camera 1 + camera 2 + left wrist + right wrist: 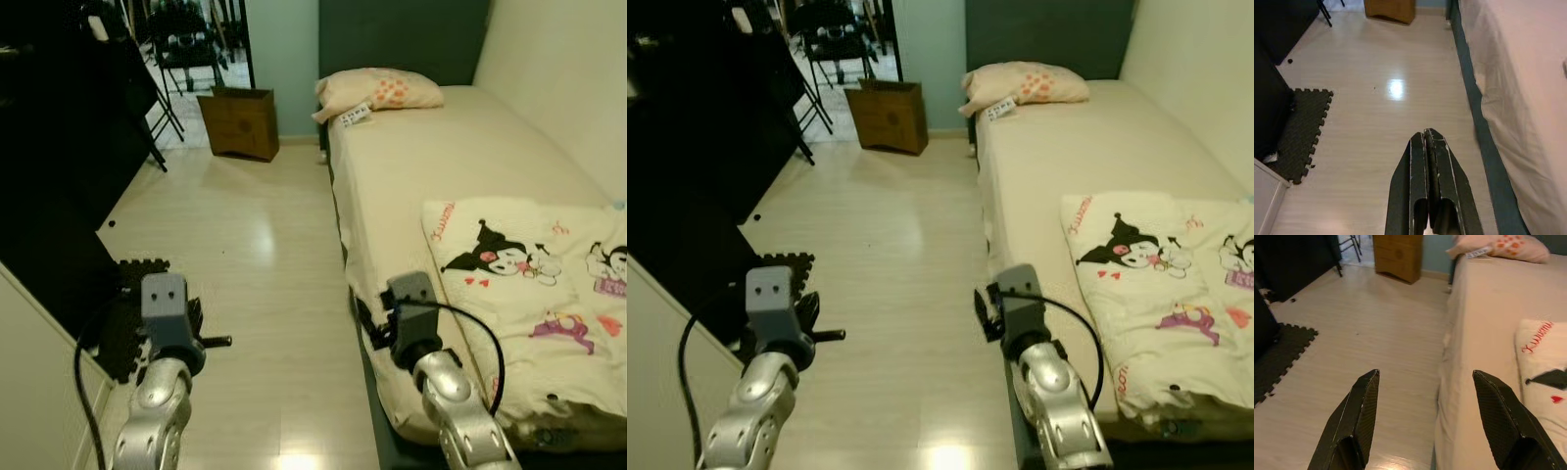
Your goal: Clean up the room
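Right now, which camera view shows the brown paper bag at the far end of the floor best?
The left eye view: the brown paper bag stands whole there, its open top showing, beside the bed. The right eye view shows it much the same. Both wrist views cut off its top at the picture's edge.

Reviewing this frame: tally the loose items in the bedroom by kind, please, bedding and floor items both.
Pillows: 1
Cartoon-print blankets: 1
Brown boxes: 1
Black foam mats: 1
Total: 4
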`<state>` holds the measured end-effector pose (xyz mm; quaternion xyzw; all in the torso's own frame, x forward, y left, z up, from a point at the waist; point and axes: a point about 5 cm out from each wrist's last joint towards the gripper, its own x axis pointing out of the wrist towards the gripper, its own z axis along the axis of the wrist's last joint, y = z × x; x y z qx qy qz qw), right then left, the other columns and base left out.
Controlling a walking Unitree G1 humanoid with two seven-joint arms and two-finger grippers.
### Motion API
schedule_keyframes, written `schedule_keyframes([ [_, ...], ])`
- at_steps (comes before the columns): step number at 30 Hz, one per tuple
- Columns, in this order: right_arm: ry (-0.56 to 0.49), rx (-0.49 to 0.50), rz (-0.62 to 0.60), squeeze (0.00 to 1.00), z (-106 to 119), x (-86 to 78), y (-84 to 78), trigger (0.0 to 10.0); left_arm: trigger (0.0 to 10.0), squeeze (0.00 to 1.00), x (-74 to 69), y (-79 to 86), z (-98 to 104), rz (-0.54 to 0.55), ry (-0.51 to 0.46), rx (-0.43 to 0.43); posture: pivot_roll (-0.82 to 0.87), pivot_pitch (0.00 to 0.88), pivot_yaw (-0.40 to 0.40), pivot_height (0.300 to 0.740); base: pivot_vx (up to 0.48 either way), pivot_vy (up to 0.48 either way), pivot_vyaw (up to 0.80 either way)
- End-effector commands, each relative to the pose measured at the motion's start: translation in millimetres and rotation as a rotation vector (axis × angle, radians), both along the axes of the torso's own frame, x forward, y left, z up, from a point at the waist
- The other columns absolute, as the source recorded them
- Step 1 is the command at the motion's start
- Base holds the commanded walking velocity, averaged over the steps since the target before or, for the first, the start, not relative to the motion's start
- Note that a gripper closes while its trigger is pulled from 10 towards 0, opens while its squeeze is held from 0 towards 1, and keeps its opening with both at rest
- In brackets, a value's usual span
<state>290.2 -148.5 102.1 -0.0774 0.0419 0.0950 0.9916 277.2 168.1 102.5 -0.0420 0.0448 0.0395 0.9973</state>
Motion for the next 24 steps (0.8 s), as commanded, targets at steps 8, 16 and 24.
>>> schedule_keyframes([
  [8, 0.015, 0.017, 0.004, 0.0, -3.1, -6.0, 2.0, 10.0, 10.0, 0.0, 0.9, 2.7, -4.8, 0.015, 0.019, 0.015, -0.12, 0.076, 0.025, 0.74, 0.0, -0.115, 0.0],
  [16, 0.02, 0.024, 0.003, 0.0, -4.6, -8.1, 2.9, 10.0, 10.0, 0.0, 2.6, 1.3, -3.8, 0.011, 0.013, 0.007, -0.13, 0.076, 0.033, 0.74, 0.0, -0.309, 0.0],
  [24, 0.023, 0.007, 0.022, 0.0, -5.5, -10.5, 6.2, 10.0, 10.0, 0.0, 4.0, 0.4, -2.7, 0.009, 0.008, 0.005, -0.13, 0.079, 0.03, 0.74, 0.0, -0.31, 0.0],
])
